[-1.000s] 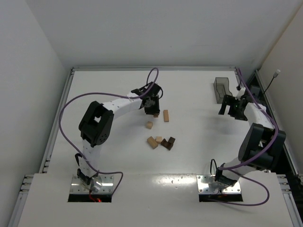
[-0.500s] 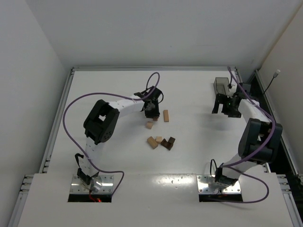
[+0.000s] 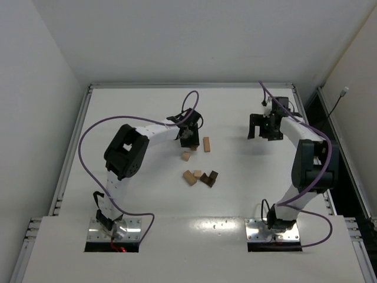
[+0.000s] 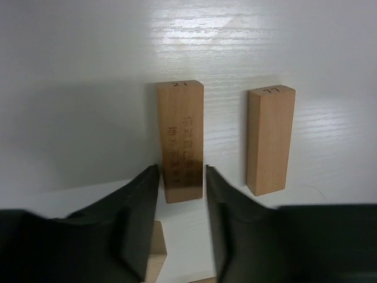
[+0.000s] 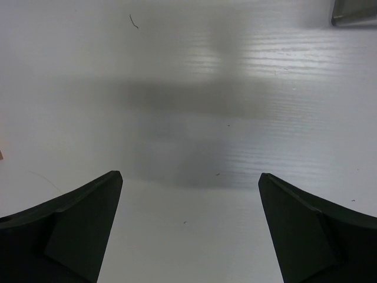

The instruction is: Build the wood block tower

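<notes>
Running two arms here. My left gripper (image 4: 181,177) is opening, still narrow, around the near end of a tan block (image 4: 179,127), and my fingers (image 4: 141,218) are at its two long sides. That block is lying flat on the table (image 3: 129,118), a little left of the middle and toward the far side, pointing away from my wrist. There's some burnt-in lettering on it that I'm not managing to read. A second block (image 4: 270,140) of the same shape is lying parallel just to its right, not touching it.

From the top view, a small block (image 3: 186,155) is sitting just on the near side of my left gripper. Closer to my bases, three more are bunching together: a tan cube (image 3: 189,177), a smaller tan one (image 3: 198,173), and a dark brown piece (image 3: 209,178). I can't tell whether they're actually touching.

My right gripper (image 5: 189,177) is hanging wide open over the table on the far right, well apart from all the blocks and holding nothing. A corner of the bin (image 5: 353,13) is just peeking into my right wrist view.
</notes>
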Controlling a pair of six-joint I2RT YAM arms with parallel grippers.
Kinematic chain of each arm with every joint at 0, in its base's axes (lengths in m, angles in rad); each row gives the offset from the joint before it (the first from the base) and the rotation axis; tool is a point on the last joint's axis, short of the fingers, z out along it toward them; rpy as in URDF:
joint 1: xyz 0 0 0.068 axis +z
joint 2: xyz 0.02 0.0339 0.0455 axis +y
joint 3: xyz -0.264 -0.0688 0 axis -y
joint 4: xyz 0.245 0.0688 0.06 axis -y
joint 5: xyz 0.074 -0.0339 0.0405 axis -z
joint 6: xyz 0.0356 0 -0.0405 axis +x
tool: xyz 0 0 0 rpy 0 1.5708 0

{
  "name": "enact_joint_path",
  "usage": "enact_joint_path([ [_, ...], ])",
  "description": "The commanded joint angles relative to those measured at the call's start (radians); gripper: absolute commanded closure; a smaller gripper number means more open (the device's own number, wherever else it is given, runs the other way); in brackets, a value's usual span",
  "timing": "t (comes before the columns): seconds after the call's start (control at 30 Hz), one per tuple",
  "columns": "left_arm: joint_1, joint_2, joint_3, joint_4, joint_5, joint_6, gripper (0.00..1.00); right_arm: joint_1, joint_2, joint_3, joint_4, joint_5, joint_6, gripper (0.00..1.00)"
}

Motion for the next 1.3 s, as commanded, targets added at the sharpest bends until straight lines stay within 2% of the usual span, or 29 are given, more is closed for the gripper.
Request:
enact_joint_path([
  [0.0, -0.001, 0.001, -0.036, 0.009, 0.015, -0.003, 0.60, 0.049, 0.009, 0.059, 0.031, 0.084, 0.046, 0.01],
  [0.1, -0.001, -0.011, -0.048, 0.029, 0.026, 0.008, 0.32, 0.092, 0.009, 0.059, 0.058, 0.136, 0.090, 0.01],
  [0.17, -0.001, -0.022, -0.059, 0.029, 0.035, 0.008, 0.24, 0.120, 0.009, 0.049, 0.072, 0.160, 0.125, 0.01],
  [0.3, -0.001, -0.080, -0.080, 0.047, 0.035, 0.017, 0.18, 0.170, 0.047, 0.060, 0.072, 0.199, 0.165, 0.01],
  [0.37, -0.001, -0.124, -0.080, 0.047, -0.011, 0.017, 0.17, 0.213, 0.061, 0.071, 0.061, 0.236, 0.190, 0.01],
  [0.57, 0.040, -0.206, -0.132, 0.038, -0.103, 0.037, 0.20, 0.307, 0.133, 0.123, 0.032, 0.294, 0.259, 0.02],
  [0.7, 0.072, -0.220, -0.142, 0.047, -0.164, 0.071, 0.26, 0.354, 0.188, 0.169, 0.002, 0.303, 0.296, 0.04],
  [0.73, 0.072, -0.220, -0.142, 0.038, -0.187, 0.071, 0.34, 0.367, 0.199, 0.180, 0.001, 0.314, 0.296, 0.05],
  [0.87, 0.082, -0.194, -0.142, 0.038, -0.209, 0.071, 0.45, 0.400, 0.255, 0.230, -0.034, 0.351, 0.320, 0.08],
  [1.27, 0.082, -0.089, -0.091, 0.029, -0.186, 0.080, 0.42, 0.453, 0.317, 0.260, -0.054, 0.328, 0.340, 0.09],
])
